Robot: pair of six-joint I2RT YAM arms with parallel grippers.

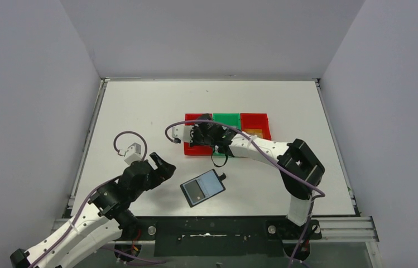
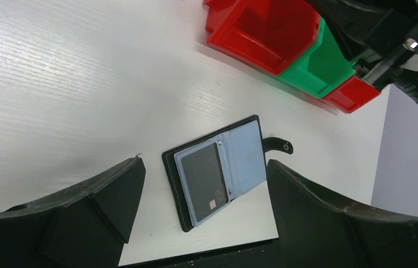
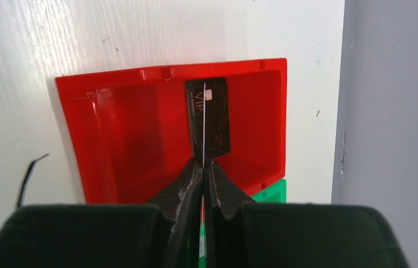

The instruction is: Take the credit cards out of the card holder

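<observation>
While the open card holder (image 1: 202, 188) lies lower centre (dark card (image 2: 206, 178) in its glossy blue pocket), the right gripper (image 3: 203, 167) pinches a thin card (image 3: 203, 111) over a red bin (image 3: 111, 134) holding a black card (image 3: 217, 128); the left gripper (image 1: 163, 166) gapes.

Flat folding card holder (image 2: 248, 159) was black outside, shiny grey-blue inside, w/ dark grey card (image 2: 205, 177). Red plastic bin (image 3: 111, 139) had black, gold-chipped VIP card (image 3: 217, 120); green plastic bin (image 2: 318, 67) alongside. Edge-on card (image 3: 203, 111) in black right hand (image 3: 203, 164) looked white.
</observation>
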